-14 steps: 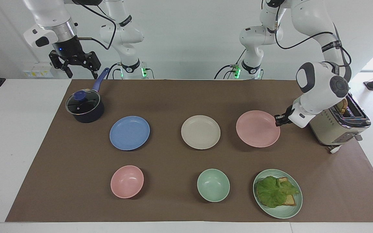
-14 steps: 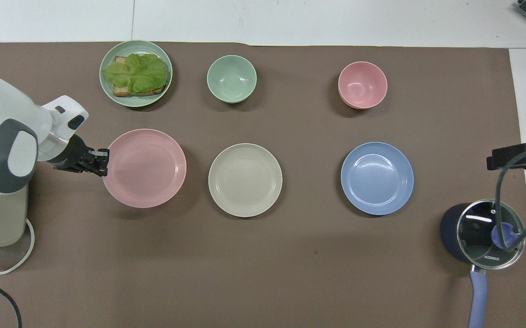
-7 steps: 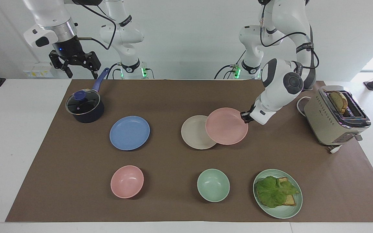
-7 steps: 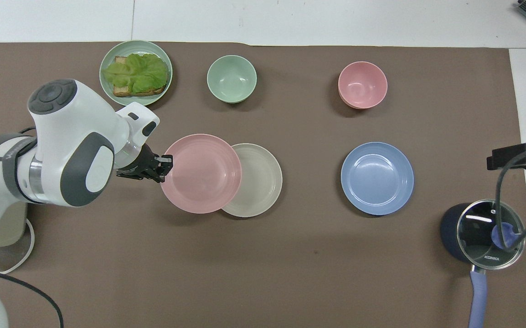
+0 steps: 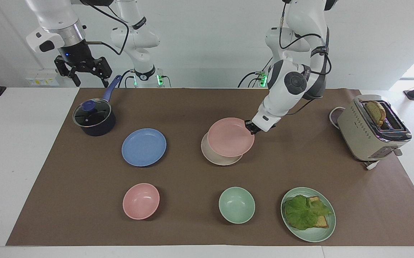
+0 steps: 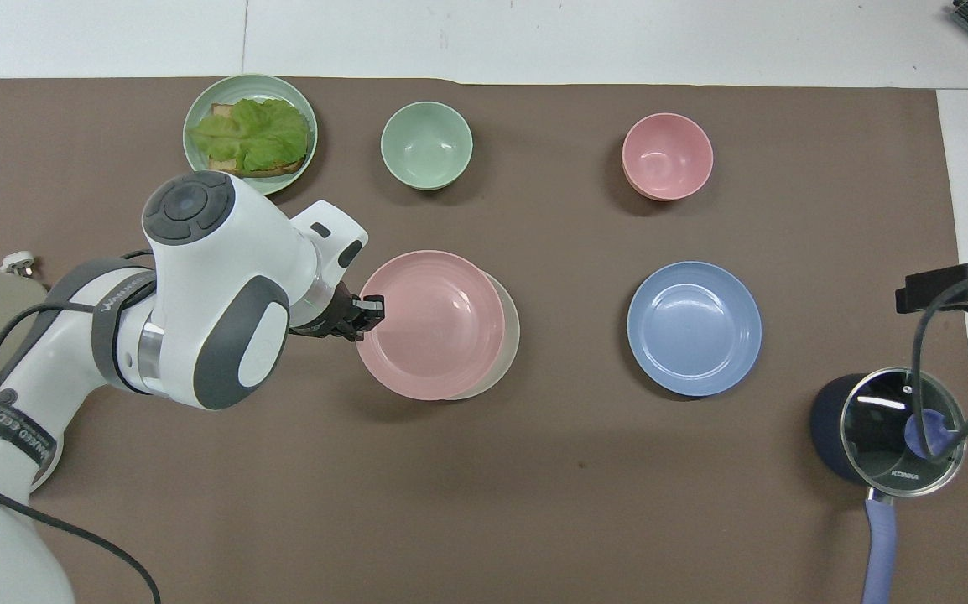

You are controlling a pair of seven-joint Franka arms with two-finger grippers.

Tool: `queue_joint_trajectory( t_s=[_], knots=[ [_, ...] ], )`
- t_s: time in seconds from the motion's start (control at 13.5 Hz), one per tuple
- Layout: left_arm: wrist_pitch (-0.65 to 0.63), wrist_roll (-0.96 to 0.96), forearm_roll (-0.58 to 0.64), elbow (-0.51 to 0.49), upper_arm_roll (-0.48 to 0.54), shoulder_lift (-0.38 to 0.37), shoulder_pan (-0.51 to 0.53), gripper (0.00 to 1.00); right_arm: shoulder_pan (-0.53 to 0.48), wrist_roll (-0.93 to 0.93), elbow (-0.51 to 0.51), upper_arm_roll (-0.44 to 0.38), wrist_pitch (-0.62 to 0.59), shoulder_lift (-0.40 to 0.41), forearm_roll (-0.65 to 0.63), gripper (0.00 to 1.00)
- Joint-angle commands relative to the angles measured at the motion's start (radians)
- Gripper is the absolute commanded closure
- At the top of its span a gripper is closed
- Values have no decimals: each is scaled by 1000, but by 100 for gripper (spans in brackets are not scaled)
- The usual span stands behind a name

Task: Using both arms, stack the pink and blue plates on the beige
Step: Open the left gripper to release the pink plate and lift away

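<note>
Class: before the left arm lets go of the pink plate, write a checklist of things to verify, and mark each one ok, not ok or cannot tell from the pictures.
1. Left hand shut on the pink plate's rim: ok.
2. Pink plate over the beige plate: ok, most of the beige is covered.
3. Pink plate centred on the beige: not ok, a beige crescent shows along one side.
4. Pink plate resting on the beige: cannot tell.
5. Blue plate unobstructed for the next pick: ok.
6. Right hand open, waiting above the pot: ok.
</note>
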Motion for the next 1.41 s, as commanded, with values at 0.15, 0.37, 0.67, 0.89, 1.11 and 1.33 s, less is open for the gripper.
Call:
queue_joint_trajectory(
  t_s=[0.15, 0.37, 0.67, 0.89, 1.11, 1.33],
  knots=[
    [165, -6, -22, -98, 19, -7, -59, 100, -6, -20, -8, 0, -12, -13, 4, 0],
    [173, -3, -22, -103, 19, -4, -56, 100, -6, -20, -8, 0, -12, -13, 4, 0],
    [176, 6, -22, -103, 19, -4, -53, 8, -6, -20, -8, 0, -12, -13, 4, 0],
    [178, 6, -21, -103, 19, -4, -51, 0, -6, -20, -8, 0, -12, -13, 4, 0],
    [172, 8, -21, -91, 22, 1, -50, 0, -6, -20, -8, 0, -12, -13, 4, 0],
    [156, 8, 10, -86, 31, 1, -31, 0, -6, -20, -6, 0, -12, -13, 4, 0]
  ],
)
